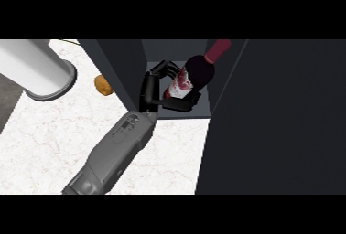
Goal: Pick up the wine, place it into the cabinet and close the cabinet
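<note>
Inside cabinet (229,114) | left hand (157,87) curled around wine (192,75) | forearm stretched forward

Worktop (47,137): white marble with faint reddish veining, evenly lit. At 10 o'clock stands a large white cylinder (30,64) on a grey base. Just beside it, toward 11 o'clock, lies a small brown object (103,85). A dark grey strip borders the 9 o'clock edge.

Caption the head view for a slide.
Left hand holds the wine bottle inside the open cabinet.
</note>
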Motion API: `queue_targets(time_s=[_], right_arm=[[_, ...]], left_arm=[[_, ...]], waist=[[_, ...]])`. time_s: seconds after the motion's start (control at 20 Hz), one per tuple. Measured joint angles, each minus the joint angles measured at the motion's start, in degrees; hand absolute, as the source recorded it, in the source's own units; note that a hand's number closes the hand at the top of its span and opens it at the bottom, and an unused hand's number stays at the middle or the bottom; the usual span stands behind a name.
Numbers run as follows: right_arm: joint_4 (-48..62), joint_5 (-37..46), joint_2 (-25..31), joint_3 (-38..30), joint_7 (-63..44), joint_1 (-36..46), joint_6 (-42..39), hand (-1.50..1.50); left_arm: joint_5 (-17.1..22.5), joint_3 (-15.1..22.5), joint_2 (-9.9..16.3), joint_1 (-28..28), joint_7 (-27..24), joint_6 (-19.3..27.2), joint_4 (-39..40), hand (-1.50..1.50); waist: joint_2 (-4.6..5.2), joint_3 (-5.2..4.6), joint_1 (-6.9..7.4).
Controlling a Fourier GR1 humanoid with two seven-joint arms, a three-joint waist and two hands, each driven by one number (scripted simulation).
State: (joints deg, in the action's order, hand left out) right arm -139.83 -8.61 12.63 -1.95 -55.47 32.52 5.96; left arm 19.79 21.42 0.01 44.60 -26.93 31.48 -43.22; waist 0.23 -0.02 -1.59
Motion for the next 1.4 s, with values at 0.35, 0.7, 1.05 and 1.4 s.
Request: queue_targets(time_s=[0.35, 0.7, 1.05, 1.4], right_arm=[[-0.06, -0.4, -0.05, -0.78, 0.63, -0.52, -0.54, -1.5], [1.22, -0.9, 0.26, -1.15, 1.04, 0.36, -1.14, -1.5], [1.39, -1.25, -0.23, -0.65, 1.0, 0.57, -1.1, -1.5], [1.68, -1.61, -0.79, -0.17, 1.66, 0.43, -1.21, -1.5]], left_arm=[[4.05, 2.16, 0.0, 2.31, -5.61, 2.11, 8.06, 1.5], [7.66, -2.34, 0.07, 5.68, -11.52, -1.26, 15.67, 1.5], [11.93, -6.73, 0.13, 9.2, -14.91, -4.93, 23.04, 1.5], [12.75, -9.73, -0.01, 13.41, -15.88, -6.86, 29.55, 1.5]], waist=[[0.1, -0.01, -0.51], [0.18, -0.02, -0.41], [0.41, -0.04, -1.11], [0.6, -0.06, -1.45]])
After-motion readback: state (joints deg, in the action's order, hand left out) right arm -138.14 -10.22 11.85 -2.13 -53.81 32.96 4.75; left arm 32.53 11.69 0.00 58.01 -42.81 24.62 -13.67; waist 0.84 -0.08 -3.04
